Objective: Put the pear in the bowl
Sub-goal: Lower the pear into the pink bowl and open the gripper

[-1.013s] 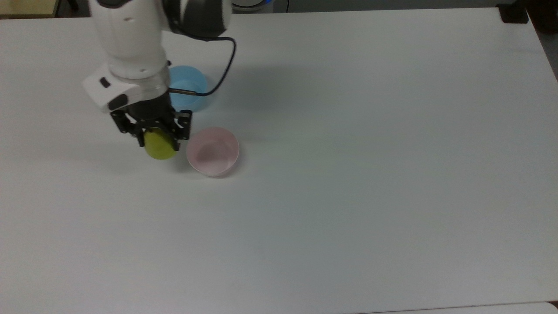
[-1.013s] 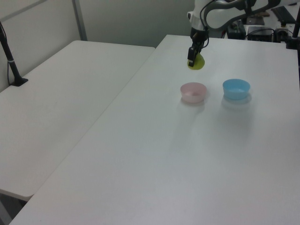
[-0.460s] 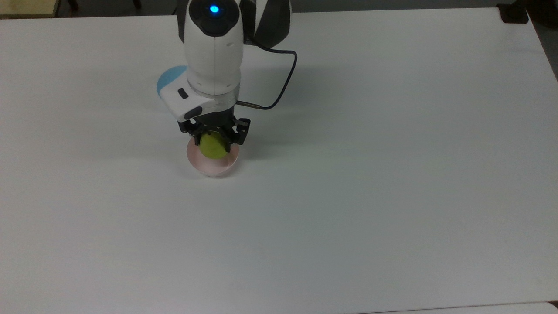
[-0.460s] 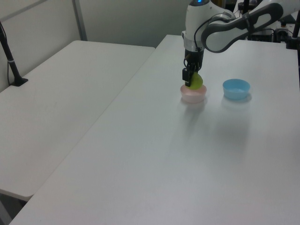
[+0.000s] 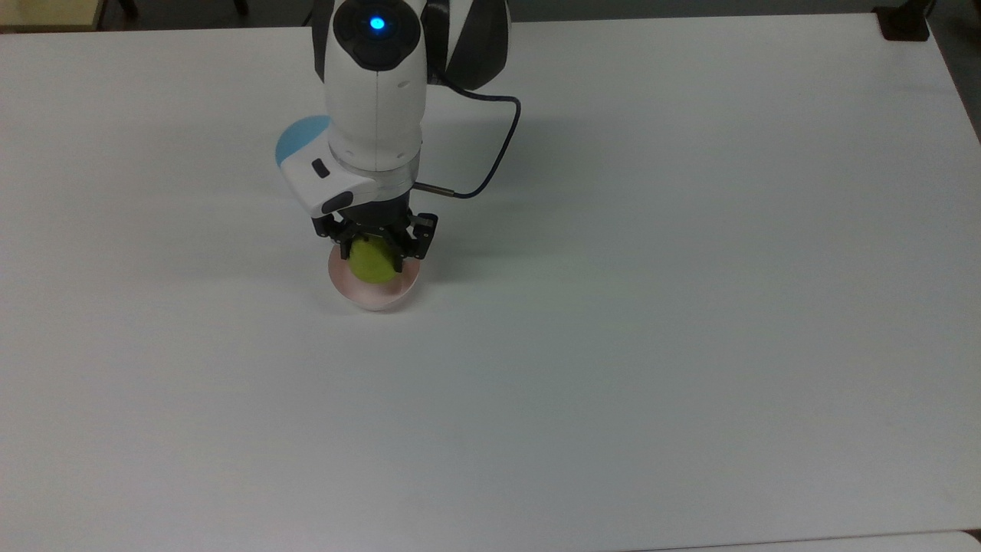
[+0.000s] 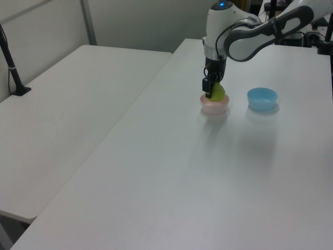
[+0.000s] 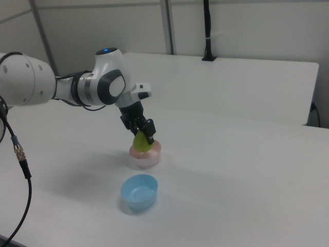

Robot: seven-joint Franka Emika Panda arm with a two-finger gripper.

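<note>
The yellow-green pear (image 5: pixel 371 263) (image 6: pixel 217 93) (image 7: pixel 142 143) hangs at the mouth of the pale pink bowl (image 5: pixel 377 295) (image 6: pixel 215 108) (image 7: pixel 145 156), most of it still above the rim. My gripper (image 5: pixel 373 254) (image 6: pixel 210 91) (image 7: pixel 143 134) reaches down from above and is shut on the pear, one black finger on each side. In the top view the arm covers the far rim of the bowl.
A light blue bowl (image 5: pixel 300 140) (image 6: pixel 261 98) (image 7: pixel 139 191) stands near the pink one, partly under the arm in the top view. A dark cable (image 5: pixel 490 165) loops from the wrist. The white table (image 5: pixel 651 307) stretches wide; a second table (image 6: pixel 62 104) adjoins it.
The gripper carried the pear from beside the pink bowl to over it, then lowered it slightly into the bowl. The fingers stay on the pear.
</note>
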